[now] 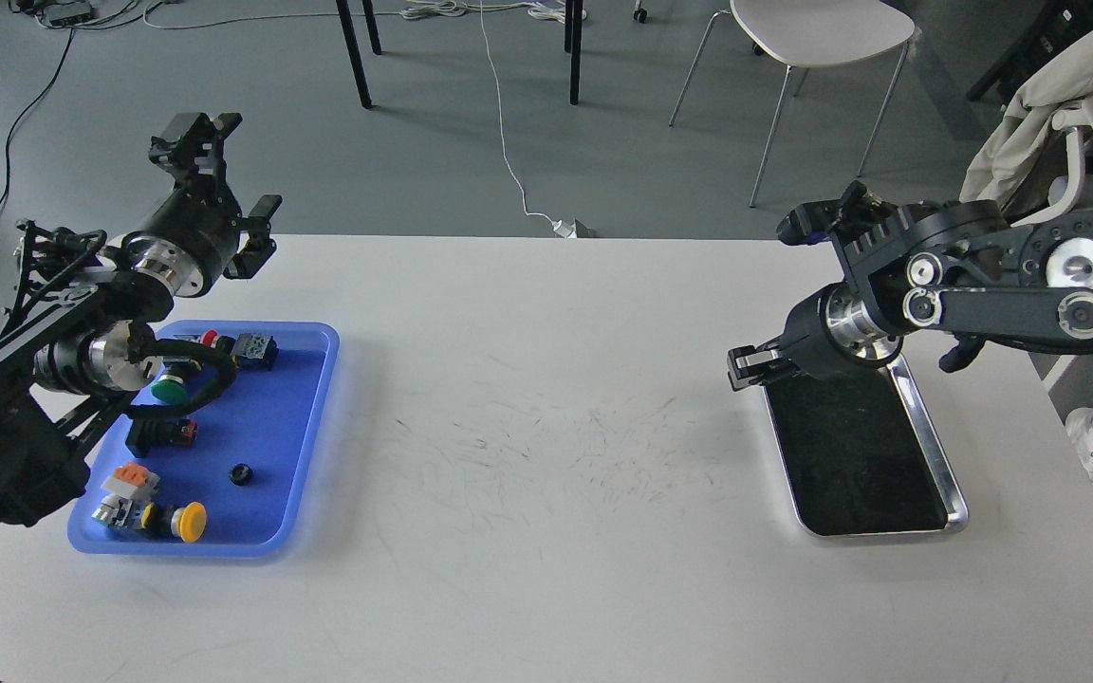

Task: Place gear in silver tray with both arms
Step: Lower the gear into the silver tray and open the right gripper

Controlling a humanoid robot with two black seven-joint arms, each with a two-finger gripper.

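1. Left claw point(197, 142) is up high, past the far-left corner of the blue tray point(314, 417), fingers apart w/ nothing between them. So the pick hasn't started imo.
2. Right claw point(746, 368) sits low at the far-left corner of the silver tray point(945, 455). It's dark and nearly end-on, but the fingers are together. Nothing visibly held.
3. Gear point(240, 474): pretty sure it's the small black round thing lying on the blue tray floor, well below and a bit right of the left claw, on the near side. Too small to see teeth tbh.
4. Neighbours: yellow pushbutton point(188, 521) is near it on the near-left, red/black switch point(162, 433) further left, green button point(170, 387) closer to the claw. Gear has open floor around it, so come straight down from above.
5. Tip: it's flat and tiny, so fingers prob need to get right down to the tray floor and straddle it, else it'll skid.
6. Silver tray is well apart on the other side, so a mid-table handoff to the right claw looks like the plan. Its dark bottom is bare atm.
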